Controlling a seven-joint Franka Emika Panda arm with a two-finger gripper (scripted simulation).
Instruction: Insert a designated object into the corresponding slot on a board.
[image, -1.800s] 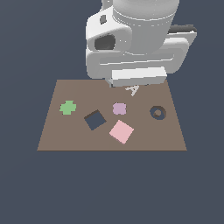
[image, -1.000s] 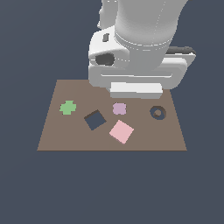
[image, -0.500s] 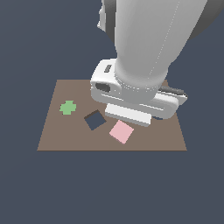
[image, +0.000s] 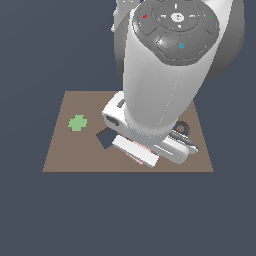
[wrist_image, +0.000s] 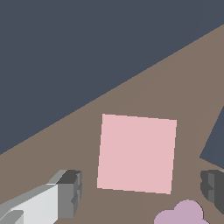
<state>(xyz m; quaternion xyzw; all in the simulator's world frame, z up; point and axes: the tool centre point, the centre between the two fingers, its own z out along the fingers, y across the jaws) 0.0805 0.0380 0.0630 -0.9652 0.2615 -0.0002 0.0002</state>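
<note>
In the wrist view the designated object, a flat light pink square tile (wrist_image: 136, 153), lies on the brown board (wrist_image: 175, 87). My gripper (wrist_image: 141, 189) is open above it, with one grey finger (wrist_image: 70, 192) on either side of the tile's edge and nothing held. A corner of the dark blue-grey slot (wrist_image: 216, 140) shows beside the tile. In the exterior view the arm covers most of the tile, leaving a thin pink sliver (image: 134, 157). The slot (image: 104, 137) is partly visible on the board (image: 65, 155), toward the exterior view's left of the gripper's hand.
A mauve lobed piece (wrist_image: 181, 213) lies close to the pink tile, between the fingers. A green cross-shaped piece (image: 77, 122) sits at the exterior view's left of the board. The dark round ring (image: 182, 127) peeks out beside the arm.
The arm has come down and forward from the board's far edge. It now hangs low over the pink tile and hides it and the mauve piece in the exterior view.
</note>
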